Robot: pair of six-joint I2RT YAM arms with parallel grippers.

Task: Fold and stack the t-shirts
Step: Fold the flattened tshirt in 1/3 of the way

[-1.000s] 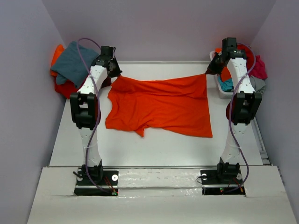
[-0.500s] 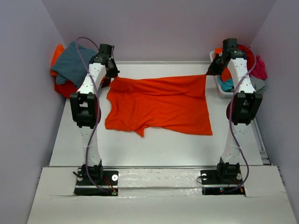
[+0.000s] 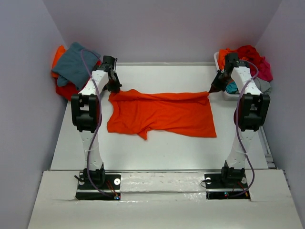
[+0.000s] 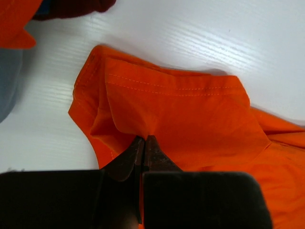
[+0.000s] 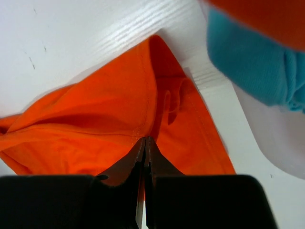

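the soft bright orange t-shirt (image 3: 162, 114) lies spread out beside the white plastic bin (image 3: 229, 96), pinched tight by the right claw (image 3: 212, 89) near the bin and the left claw (image 3: 114, 88) far from it.

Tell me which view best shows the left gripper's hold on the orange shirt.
Left wrist view: the left gripper appears close up, shut on a fold of the orange t-shirt by its stitched hem. The top view shows only the arm above that corner; the right wrist view shows the other corner.
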